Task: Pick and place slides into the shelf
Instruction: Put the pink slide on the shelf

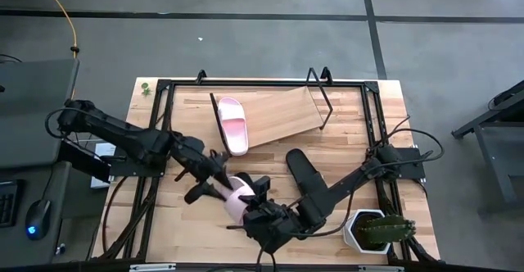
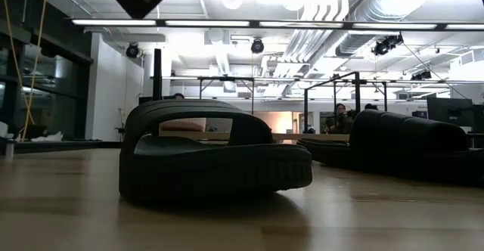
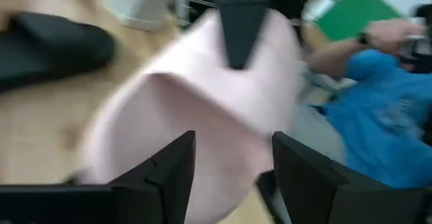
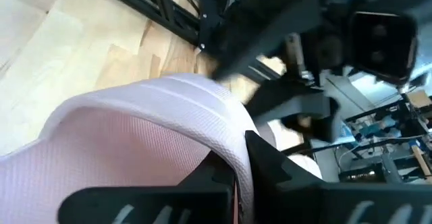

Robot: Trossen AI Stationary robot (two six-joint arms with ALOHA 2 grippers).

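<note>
One pale pink slide (image 1: 232, 124) lies on the tilted wooden shelf (image 1: 282, 112) at the far side. A second pink slide (image 1: 240, 197) hangs over the table's near middle between my two grippers. My right gripper (image 4: 236, 177) is shut on it. My left gripper (image 3: 233, 143) is open, with a finger on either side of the slide's (image 3: 202, 116) end; I cannot tell whether they touch it. A black slide (image 1: 304, 174) rests sole down on the table, right of the pink one. The low view shows it (image 2: 212, 156) beside another black slide (image 2: 404, 149). My right gripper pinches the pink slide's wide strap at its ribbed edge (image 4: 223, 140) between its two fingers. It comes from the table's near right side, slanting down. The slide is lifted clear of the table.
A black wire frame (image 1: 372, 133) borders the table. A potted plant in a white pot (image 1: 372, 229) stands at the near right corner. The left wrist view shows a person in a blue top (image 3: 378, 116) beyond the table.
</note>
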